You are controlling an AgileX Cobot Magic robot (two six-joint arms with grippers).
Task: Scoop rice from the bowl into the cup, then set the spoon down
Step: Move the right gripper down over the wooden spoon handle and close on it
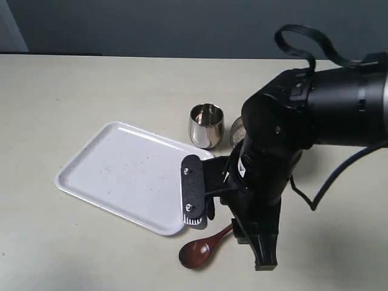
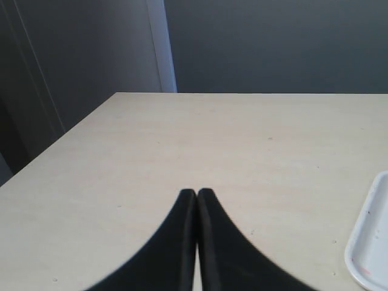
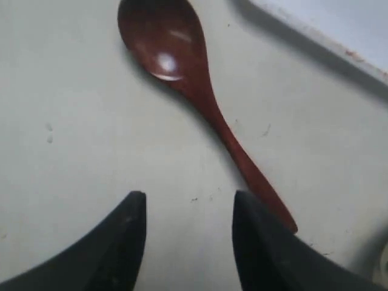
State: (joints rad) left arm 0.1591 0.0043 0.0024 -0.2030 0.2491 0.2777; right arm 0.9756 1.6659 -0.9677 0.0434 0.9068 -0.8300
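The dark reddish-brown wooden spoon (image 1: 198, 251) lies flat on the table in front of the tray's near corner. My right gripper (image 3: 189, 197) hangs open just above it, and the end of the spoon's (image 3: 182, 60) handle lies beside one finger, free of both. The steel cup (image 1: 206, 125) stands upright behind the tray. Only a sliver of the bowl (image 1: 236, 130) shows next to the cup, as the right arm hides the rest. The rice is hidden. My left gripper (image 2: 197, 193) is shut on nothing, over bare table.
A white tray (image 1: 121, 173) lies on the left half of the table, with specks on its surface; its edge (image 2: 370, 254) shows in the left wrist view. The bulky right arm (image 1: 315, 109) and its cable fill the right side.
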